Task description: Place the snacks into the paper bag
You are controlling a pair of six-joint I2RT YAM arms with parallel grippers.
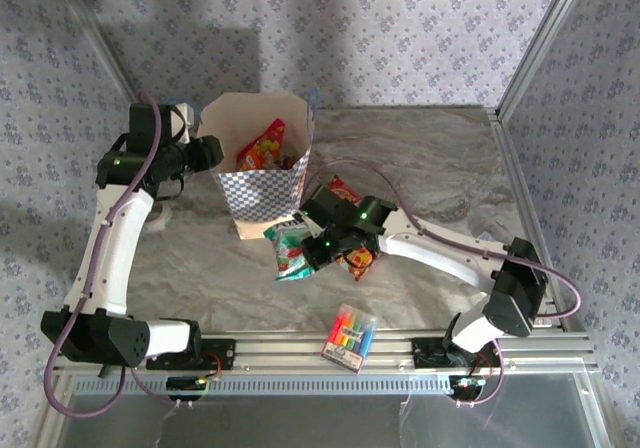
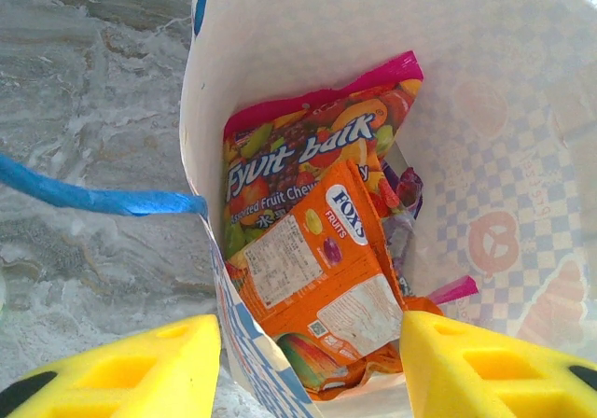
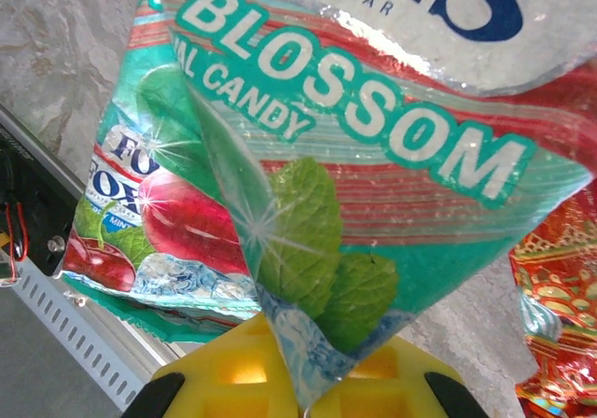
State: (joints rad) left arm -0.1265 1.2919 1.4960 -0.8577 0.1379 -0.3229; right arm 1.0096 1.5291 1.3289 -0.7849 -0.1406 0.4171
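Observation:
The paper bag [image 1: 262, 173] stands open at the back left. Inside it lie a pink-edged candy bag [image 2: 317, 147], an orange-white packet [image 2: 322, 269] and a purple packet [image 2: 403, 203]. My left gripper [image 2: 308, 371] is open, its yellow fingers [image 2: 131, 367] straddling the bag's near wall [image 2: 242, 343] at the rim. In front of the bag, my right gripper [image 3: 308, 385] is shut on the corner of a green-red packet [image 3: 354, 175], also seen from above as the packet [image 1: 291, 255] at the gripper [image 1: 315, 246]. The red cookie bag [image 1: 358, 260] lies under the right arm.
A clear flat pack of coloured markers [image 1: 349, 336] lies near the front rail. The bag's blue cord handle [image 2: 93, 194] hangs outside its left wall. Metal frame posts border the marbled table [image 1: 440, 168] on both sides.

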